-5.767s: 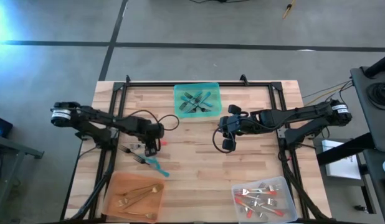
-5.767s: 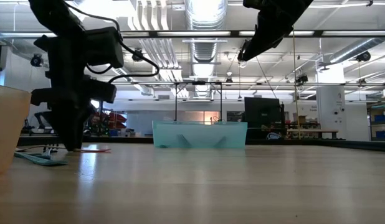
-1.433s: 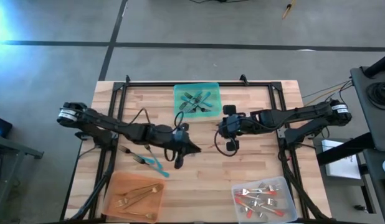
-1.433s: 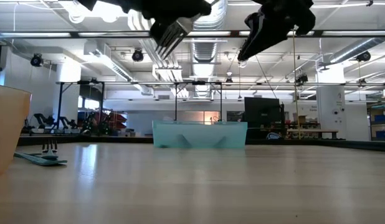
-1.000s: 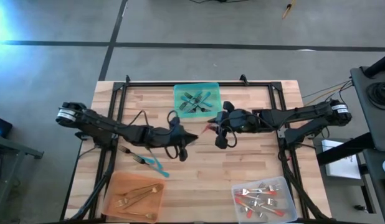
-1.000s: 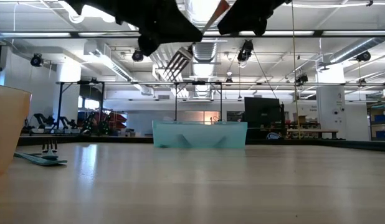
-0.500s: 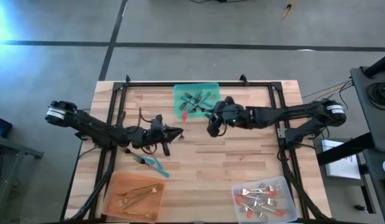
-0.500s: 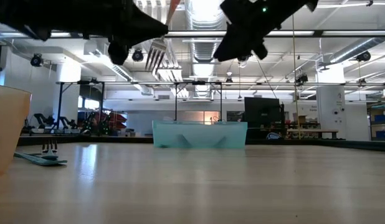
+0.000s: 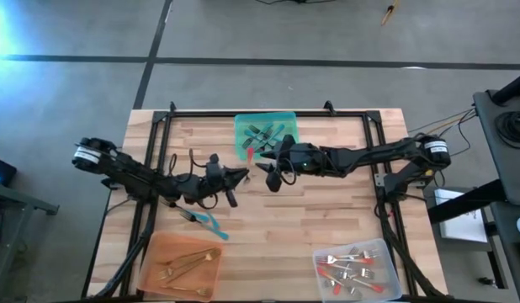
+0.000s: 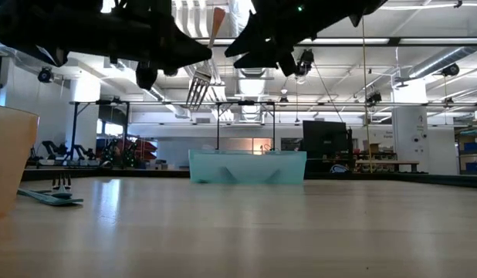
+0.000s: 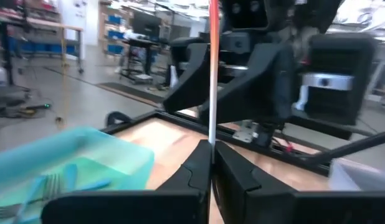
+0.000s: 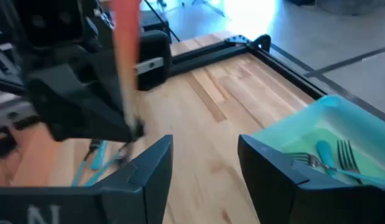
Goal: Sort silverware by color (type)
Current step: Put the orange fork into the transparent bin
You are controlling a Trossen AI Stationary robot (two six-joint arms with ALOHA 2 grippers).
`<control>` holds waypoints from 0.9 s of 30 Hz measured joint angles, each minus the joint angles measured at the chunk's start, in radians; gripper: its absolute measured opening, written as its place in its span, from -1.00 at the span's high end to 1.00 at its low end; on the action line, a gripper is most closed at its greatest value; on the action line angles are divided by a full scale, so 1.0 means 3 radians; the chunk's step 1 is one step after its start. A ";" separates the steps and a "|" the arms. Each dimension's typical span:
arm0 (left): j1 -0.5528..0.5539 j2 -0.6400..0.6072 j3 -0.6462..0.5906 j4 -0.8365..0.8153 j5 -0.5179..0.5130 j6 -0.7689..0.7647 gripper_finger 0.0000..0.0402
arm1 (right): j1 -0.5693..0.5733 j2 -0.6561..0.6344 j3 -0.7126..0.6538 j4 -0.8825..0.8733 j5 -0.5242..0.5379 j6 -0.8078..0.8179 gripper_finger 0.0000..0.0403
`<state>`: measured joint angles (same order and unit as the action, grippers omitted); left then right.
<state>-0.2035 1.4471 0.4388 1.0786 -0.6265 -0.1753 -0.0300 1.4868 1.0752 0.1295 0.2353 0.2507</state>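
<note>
My left gripper (image 9: 236, 175) hangs over the table's middle, shut on a red-handled fork (image 10: 201, 66). The fork's red handle (image 11: 212, 62) sticks up and its tines (image 10: 195, 86) point down. My right gripper (image 9: 267, 171) hovers just to the right of it, open. In the right wrist view the red handle (image 12: 124, 68) stands ahead of the open fingers (image 12: 149, 177), not between them. Teal-handled utensils (image 9: 201, 220) lie flat on the table at the near left. My left gripper pinches the fork between its two fingers at the lower end of the red handle (image 11: 211, 142). The fingers come level from the table's left and lie across the fork. The fork stands nearly upright and clear of the table, handle above the fingers and tines below.
A teal tray (image 9: 240, 122) with teal-handled forks stands at the far middle, close behind both grippers. An orange tray (image 9: 151, 252) with gold pieces sits at the near left. A clear tray (image 9: 386, 252) with red-handled forks sits at the near right. Bare wood lies between them.
My left gripper has carried the fork toward the table's middle, keeping it high and clear of the table. My right gripper has moved leftward to meet it and stays close beside the fork's handle.
</note>
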 joint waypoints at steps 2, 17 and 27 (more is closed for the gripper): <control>0.0004 -0.0014 0.0003 -0.0007 -0.0119 0.0055 1.00 | 0.0035 0.0000 0.0000 0.0036 0.0002 -0.0019 0.12; 0.0024 0.0172 0.0139 -0.0034 -0.0328 0.0101 1.00 | 0.0136 0.0215 -0.0003 0.0715 0.0438 -0.0032 0.15; 0.0024 0.0217 0.0160 -0.0050 -0.0317 0.0119 1.00 | 0.0128 0.0294 -0.0003 0.0854 0.0440 -0.0084 0.19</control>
<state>-0.1963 1.5124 0.4868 1.0635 -0.7215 -0.1394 0.0084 1.5749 1.0744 0.3856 0.3673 0.2256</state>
